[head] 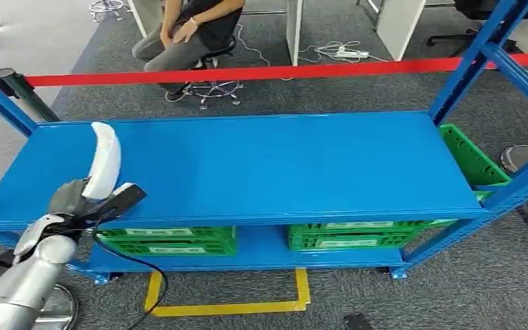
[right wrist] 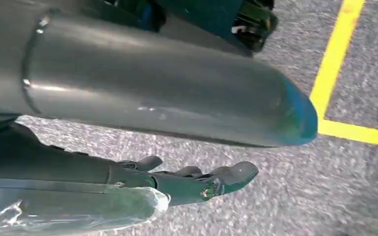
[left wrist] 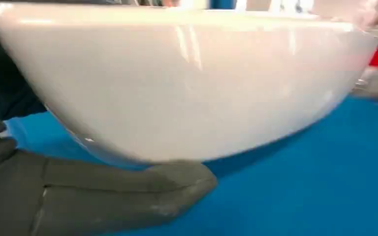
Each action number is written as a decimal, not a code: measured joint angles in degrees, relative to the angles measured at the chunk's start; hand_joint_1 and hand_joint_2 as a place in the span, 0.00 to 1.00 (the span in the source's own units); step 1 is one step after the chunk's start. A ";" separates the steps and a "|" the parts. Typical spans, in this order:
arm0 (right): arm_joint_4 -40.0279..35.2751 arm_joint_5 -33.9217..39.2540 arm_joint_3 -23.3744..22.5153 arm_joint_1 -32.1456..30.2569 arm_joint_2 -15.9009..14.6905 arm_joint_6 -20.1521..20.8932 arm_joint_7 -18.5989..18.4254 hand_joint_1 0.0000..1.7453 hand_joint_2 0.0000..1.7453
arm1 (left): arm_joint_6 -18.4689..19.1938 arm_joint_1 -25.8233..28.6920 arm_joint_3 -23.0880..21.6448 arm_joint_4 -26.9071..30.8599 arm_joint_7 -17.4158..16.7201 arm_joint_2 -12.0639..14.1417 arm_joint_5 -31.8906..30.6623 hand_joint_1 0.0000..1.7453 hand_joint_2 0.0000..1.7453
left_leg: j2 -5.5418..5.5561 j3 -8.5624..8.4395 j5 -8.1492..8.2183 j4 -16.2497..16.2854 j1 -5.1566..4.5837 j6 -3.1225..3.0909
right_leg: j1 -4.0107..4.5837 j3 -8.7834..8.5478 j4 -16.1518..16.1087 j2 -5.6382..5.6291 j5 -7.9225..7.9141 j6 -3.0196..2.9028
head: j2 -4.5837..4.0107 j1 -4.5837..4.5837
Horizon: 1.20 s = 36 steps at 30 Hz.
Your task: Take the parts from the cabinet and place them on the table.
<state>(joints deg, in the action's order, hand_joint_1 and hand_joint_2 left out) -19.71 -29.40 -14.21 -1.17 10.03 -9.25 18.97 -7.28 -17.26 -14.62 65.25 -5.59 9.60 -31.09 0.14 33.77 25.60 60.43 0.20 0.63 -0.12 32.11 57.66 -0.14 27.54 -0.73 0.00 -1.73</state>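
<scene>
So over on the left, the left hand [head: 75, 199] has a curved white part [head: 103, 159] clamped in its fingers, held upright over the left end of the blue shelf top [head: 261, 165]. The wrist cam shows the thumb [left wrist: 128, 196] tucked under the glossy shell with blue surface right below it. My worry is that the shell is smooth and rounded, so the grip looks thin, and if the hand lets go while the part stands on edge like that it'll probably tip or roll toward the shelf edge. The forearm comes up from the lower left, wrist bent inward. Moving right, the green crates [head: 347, 237] sit on the lower shelf. The right hand [right wrist: 202, 179] hangs down over the carpet, fingers loosely apart, holding nothing.
</scene>
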 joint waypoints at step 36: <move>4.20 0.09 -0.81 0.09 -1.22 -1.09 2.42 0.00 0.00 | -14.36 6.56 1.14 33.32 25.35 -0.79 14.87 1.00 1.00 | -0.01 -0.99 0.79 -3.29 -0.01 -0.99 | 0.44 1.23 0.00 -0.15 -0.42 1.52 | 0.00 -0.20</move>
<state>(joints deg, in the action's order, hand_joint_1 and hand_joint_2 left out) -15.52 -29.31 -15.02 -1.08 8.81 -10.34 21.40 -21.64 -10.70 -13.49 98.57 19.76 8.81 -16.22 0.13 32.78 26.39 57.14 0.19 -0.36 0.32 33.34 57.65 -0.29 27.12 0.79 0.00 -1.92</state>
